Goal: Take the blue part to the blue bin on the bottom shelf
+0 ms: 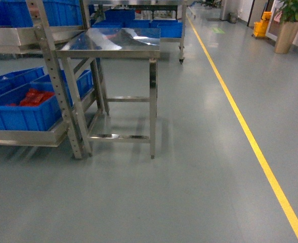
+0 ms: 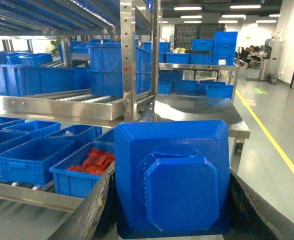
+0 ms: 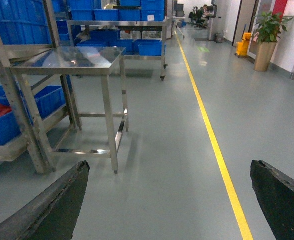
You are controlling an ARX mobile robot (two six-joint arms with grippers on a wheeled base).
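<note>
Even indoor light on my feeds, fairly bright. Ceiling light strips [image 2: 187, 8] visible in left wrist view, slightly blown out. Glare patches on steel table top [image 1: 119, 39] and soft sheen on grey floor [image 1: 199, 152]. Faint shadows under table. Head view mildly soft and noisy. Blue part [image 2: 172, 177] close to lens, a bit blurred; right wrist fingers [image 3: 57, 205] out of focus.

Beside the silver steel table [image 1: 113, 43], blue bins [image 1: 25, 109] hold red parts [image 1: 35, 97]. The floor [image 1: 199, 167] is grey-green — a yellow line [image 1: 250, 136] stripes it right of the table.
</note>
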